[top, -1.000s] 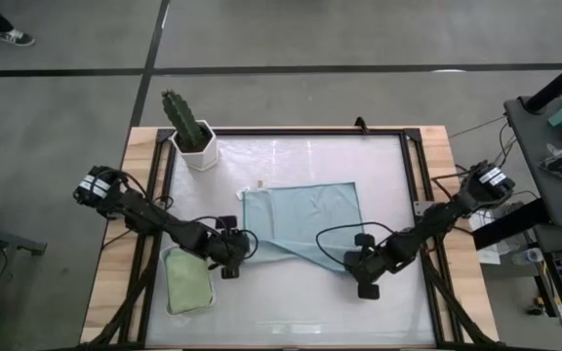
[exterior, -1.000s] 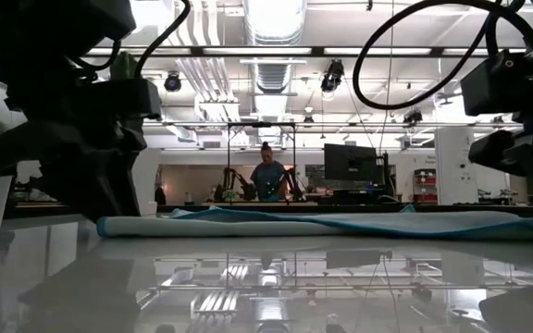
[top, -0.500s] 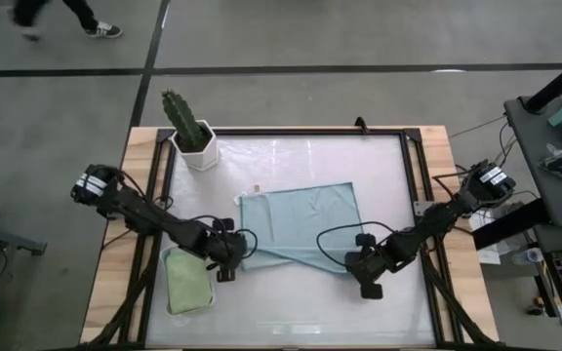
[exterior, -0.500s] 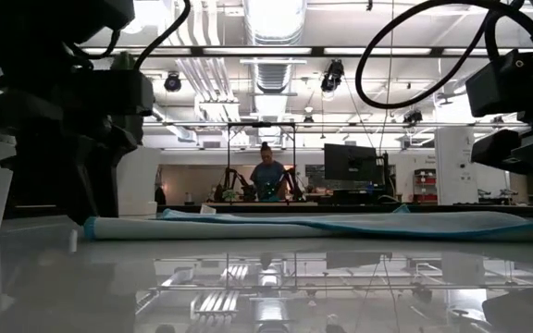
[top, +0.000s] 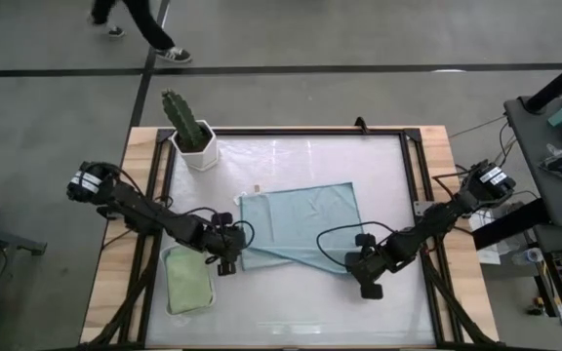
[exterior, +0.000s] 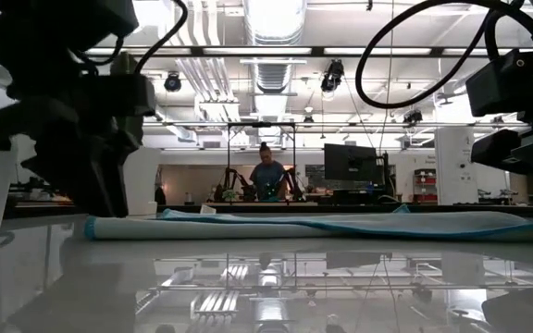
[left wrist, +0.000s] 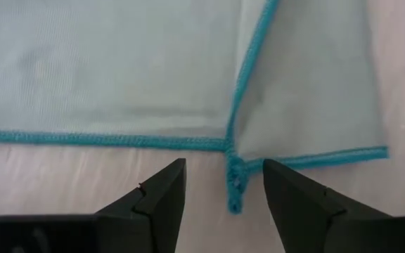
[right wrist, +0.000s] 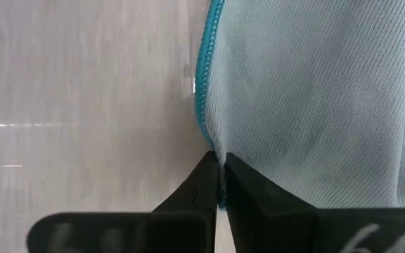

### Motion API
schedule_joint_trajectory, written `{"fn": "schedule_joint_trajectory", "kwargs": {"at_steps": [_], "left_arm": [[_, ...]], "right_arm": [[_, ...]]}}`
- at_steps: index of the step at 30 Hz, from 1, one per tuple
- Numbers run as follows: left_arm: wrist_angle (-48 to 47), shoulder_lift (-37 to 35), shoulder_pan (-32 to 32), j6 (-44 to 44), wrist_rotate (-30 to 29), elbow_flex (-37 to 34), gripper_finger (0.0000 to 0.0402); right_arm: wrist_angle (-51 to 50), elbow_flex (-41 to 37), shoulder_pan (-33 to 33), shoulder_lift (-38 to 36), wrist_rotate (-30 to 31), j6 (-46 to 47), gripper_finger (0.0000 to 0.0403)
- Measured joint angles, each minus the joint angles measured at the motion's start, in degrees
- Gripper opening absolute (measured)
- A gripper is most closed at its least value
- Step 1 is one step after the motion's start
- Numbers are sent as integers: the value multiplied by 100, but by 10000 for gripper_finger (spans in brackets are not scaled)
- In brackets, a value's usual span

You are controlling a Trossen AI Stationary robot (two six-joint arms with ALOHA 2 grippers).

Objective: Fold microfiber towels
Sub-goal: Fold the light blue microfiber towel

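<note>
Wrist views reveal: right end effector (right wrist: 218,184) pinching pale blue towel (right wrist: 308,98) hem; left end effector (left wrist: 223,193) spread astride corner

Your high view is evenly lit, with soft glare streaks on the glossy desk (top: 291,156). At desk height, ceiling lights (exterior: 271,18) at top centre blow out; both arms read as backlit silhouettes, and you get mirror reflections along the frame's bottom. Wrist views are bright, with dark, soft-edged near parts.
</note>
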Motion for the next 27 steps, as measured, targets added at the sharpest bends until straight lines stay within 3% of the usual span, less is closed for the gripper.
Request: {"fn": "schedule_joint_trajectory", "kwargs": {"at_steps": [5,16,27], "left_arm": [[54,0,5,-107,68,-111,152],[281,0,5,29,270,-238,8],[-913,-456,-222,423,379,476,0]], "right_arm": [[4,1,0,0,0,-2,12],[2,0,0,-24,-3,-11,12],[-246,1,2,-759,-602,151,12]]}}
